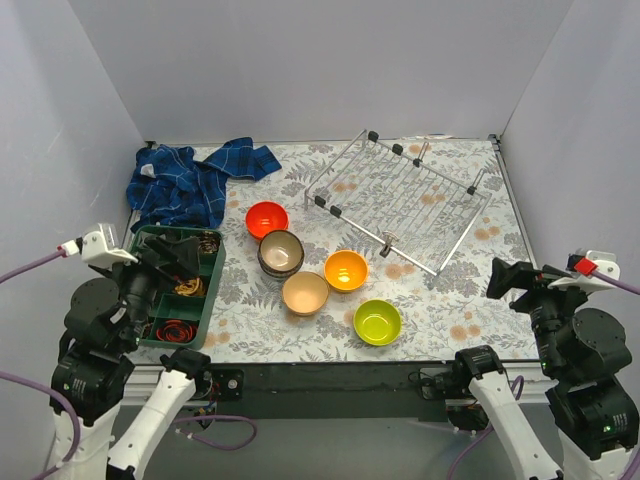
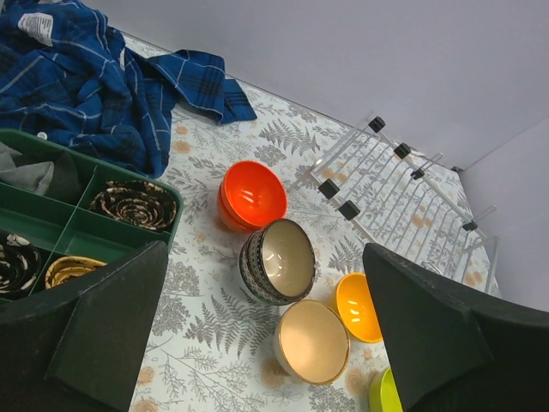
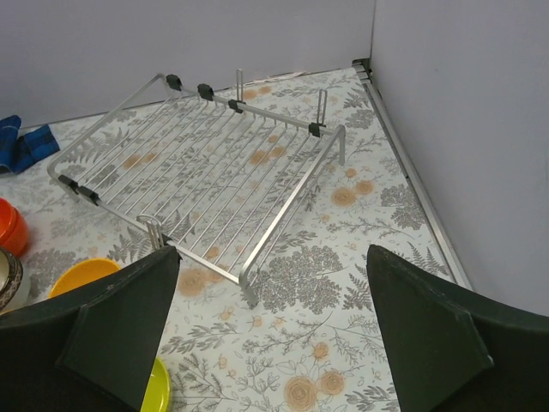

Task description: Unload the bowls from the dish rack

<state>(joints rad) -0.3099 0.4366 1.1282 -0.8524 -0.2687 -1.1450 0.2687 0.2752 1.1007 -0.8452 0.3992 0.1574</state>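
Note:
The silver wire dish rack (image 1: 400,195) stands at the back right with no bowl in it; it also shows in the right wrist view (image 3: 206,184) and the left wrist view (image 2: 412,197). Five bowls show on the table mid-front: red-orange (image 1: 266,218), white-brown patterned (image 1: 281,252), which seems stacked on another bowl, beige (image 1: 305,293), yellow-orange (image 1: 346,270) and lime green (image 1: 377,322). My left gripper (image 1: 172,256) is open and empty above the green tray. My right gripper (image 1: 512,277) is open and empty at the front right, apart from the rack.
A green compartment tray (image 1: 205,300) with bands and small items sits front left. A crumpled blue plaid cloth (image 1: 190,180) lies at the back left. Grey walls close in the table on the left, back and right.

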